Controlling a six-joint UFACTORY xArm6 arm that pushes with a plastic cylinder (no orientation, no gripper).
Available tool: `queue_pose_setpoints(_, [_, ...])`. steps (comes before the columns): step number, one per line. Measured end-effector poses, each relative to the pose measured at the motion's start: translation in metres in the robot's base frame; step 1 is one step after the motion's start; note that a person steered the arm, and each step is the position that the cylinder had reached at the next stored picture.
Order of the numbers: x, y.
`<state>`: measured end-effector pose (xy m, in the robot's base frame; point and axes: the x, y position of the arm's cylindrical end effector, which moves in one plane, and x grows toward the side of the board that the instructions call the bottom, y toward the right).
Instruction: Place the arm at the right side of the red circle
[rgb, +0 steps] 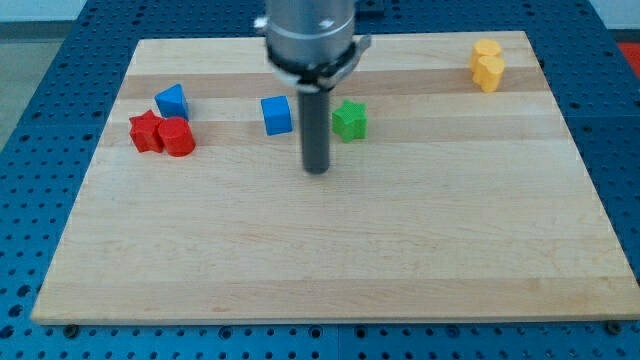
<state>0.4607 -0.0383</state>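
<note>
Pale wooden board (330, 260) on blue pegboard (30, 60), my tip (317, 170) well right of red circle (178, 138), gripperless tool, nothing held.

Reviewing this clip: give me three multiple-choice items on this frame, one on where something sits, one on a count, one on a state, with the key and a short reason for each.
1. Where is my tip relative to the blue cube and the green star?
A. Below the gap between them
B. Above both
C. Left of the blue cube

2. How many blue blocks are on the board?
A. One
B. Two
C. Three

3. Is my tip touching the red circle?
A. Yes, pressed against it
B. Yes, on top of it
C. No, well apart to the view's right

Key:
1 A, the tip ends lower in the view, between the two.
2 B, the cube plus a blue block above the red star.
3 C, bare wood and the blue cube lie between them.
</note>
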Motion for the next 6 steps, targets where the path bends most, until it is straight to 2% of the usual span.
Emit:
queue_pose_setpoints(1, [0.018, -0.05])
queue_pose_setpoints(2, [0.018, -0.098])
queue_pose_setpoints(4, [-0.069, -0.103])
queue_pose_setpoints(6, [-0.068, -0.103])
